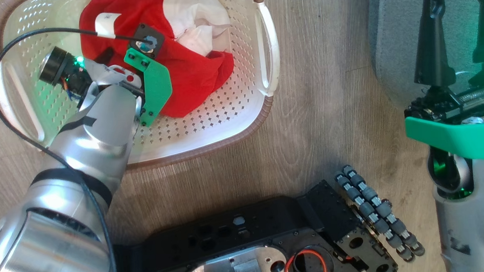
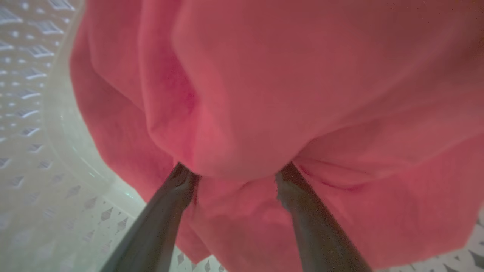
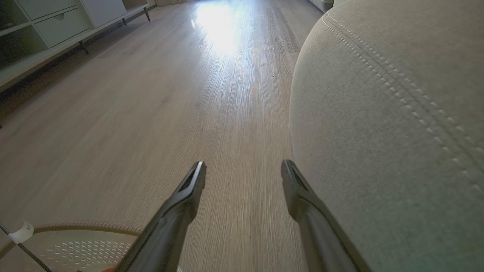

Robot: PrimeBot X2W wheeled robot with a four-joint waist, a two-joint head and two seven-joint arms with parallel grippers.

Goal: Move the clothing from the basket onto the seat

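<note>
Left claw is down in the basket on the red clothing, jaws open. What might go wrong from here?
The left claw straddles one fold of the clothing; closing may pinch a thin layer that slips on lifting. White fabric lies bunched against the red and may drag along or drop. The black cable loops over the basket and might snag its rim.

Pale wood-look floor [image 1: 319, 120] under the basket [image 1: 241, 111] (cream, perforated) and the seat [image 1: 389, 43].
</note>
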